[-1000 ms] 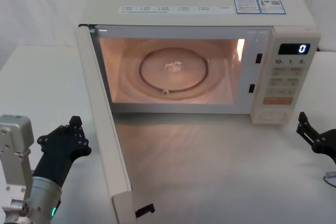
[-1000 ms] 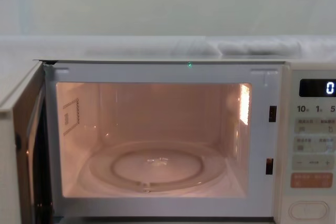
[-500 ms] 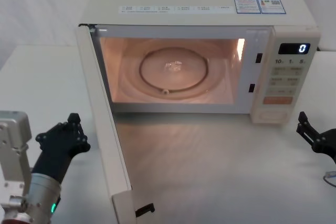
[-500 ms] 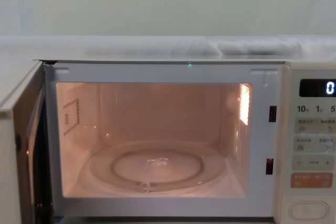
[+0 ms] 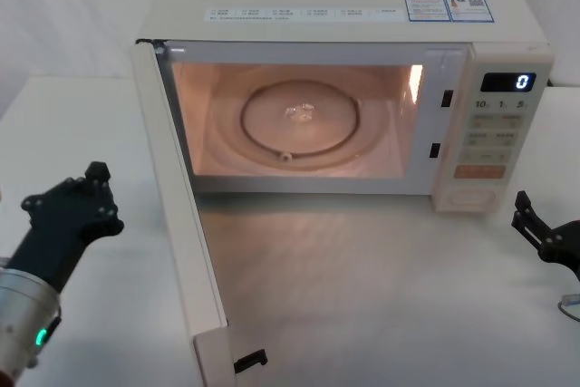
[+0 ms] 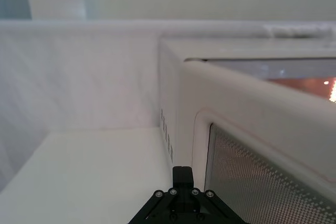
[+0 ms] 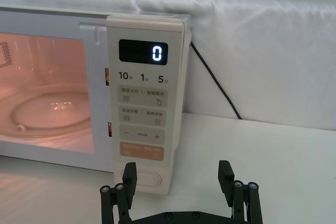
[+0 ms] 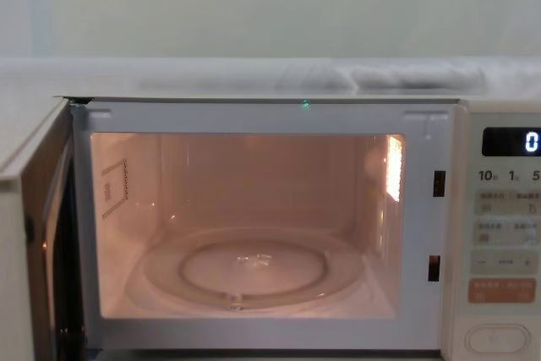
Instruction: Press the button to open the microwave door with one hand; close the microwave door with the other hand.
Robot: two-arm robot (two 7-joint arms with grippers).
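The microwave door (image 5: 186,233) stands swung wide open toward me on its left hinge; its meshed window (image 6: 262,182) faces my left gripper. That black left gripper (image 5: 95,174), on a silver wrist with a green ring, hovers shut to the left of the door's outer face, apart from it. The pale pill-shaped button (image 7: 144,178) sits at the bottom of the control panel, under the orange key, and shows too as the button (image 5: 473,197). My right gripper (image 7: 177,174) is open, low above the table, a short way in front of the panel, touching nothing.
The lit cavity holds a glass turntable (image 5: 302,124). The display (image 7: 156,53) reads 0. A black power cable (image 7: 215,85) runs behind the microwave's right side. White table (image 5: 362,296) stretches in front, and a white cloth backs the scene.
My left gripper has moved left, away from the open door's outer face. The door and the right gripper have stayed put.
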